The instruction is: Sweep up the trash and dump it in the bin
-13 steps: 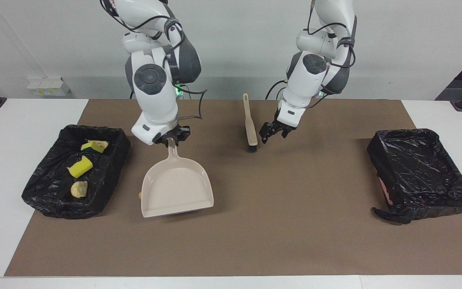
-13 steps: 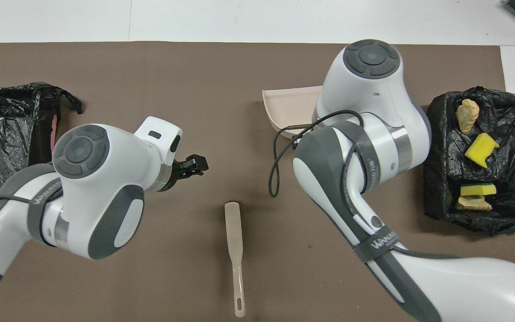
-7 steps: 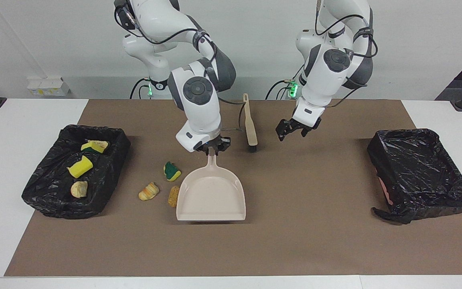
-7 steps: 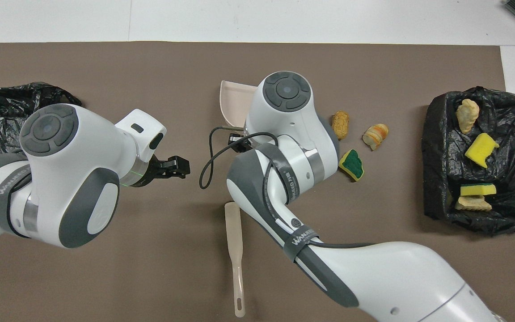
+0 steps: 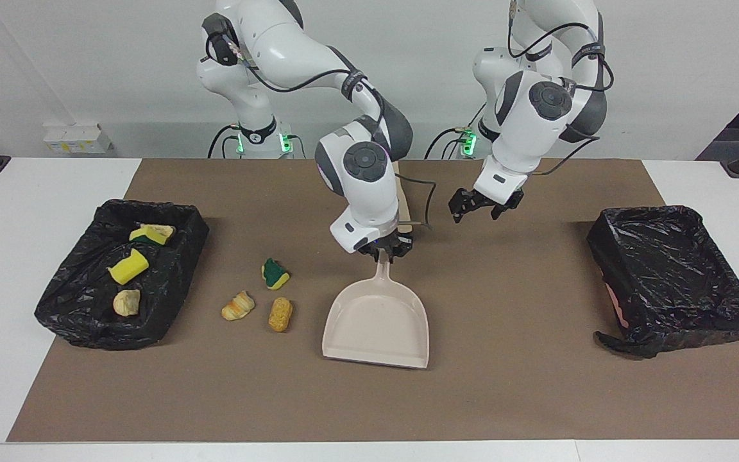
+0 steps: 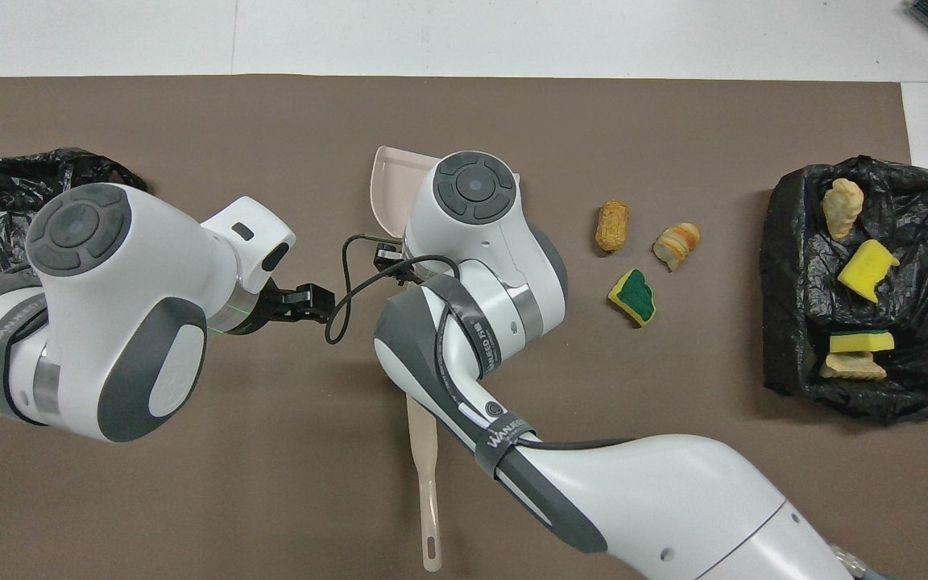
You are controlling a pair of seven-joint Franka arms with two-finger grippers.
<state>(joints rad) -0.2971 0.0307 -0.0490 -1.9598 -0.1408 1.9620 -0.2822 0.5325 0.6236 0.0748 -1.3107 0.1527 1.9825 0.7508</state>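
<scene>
My right gripper (image 5: 383, 250) is opening at the handle of the beige dustpan (image 5: 377, 321), whose lip rests on the mat mid-table; the pan shows partly in the overhead view (image 6: 390, 179). Three pieces of trash lie on the mat beside it, toward the right arm's end: a green-and-yellow sponge piece (image 5: 274, 274) (image 6: 633, 295) and two golden pastry pieces (image 5: 238, 306) (image 5: 280, 314). My left gripper (image 5: 485, 206) is open and empty above the mat. The beige brush (image 6: 425, 459) lies partly hidden under my right arm.
A black-lined bin (image 5: 177, 282) at the right arm's end holds yellow sponge chunks (image 5: 129, 266) and pastry pieces (image 5: 127, 301). A second black-lined bin (image 5: 664, 276) stands at the left arm's end.
My right gripper has dragged the dustpan from beside the bin toward mid-table, uncovering three trash pieces. My left gripper has moved away from the brush toward its own end.
</scene>
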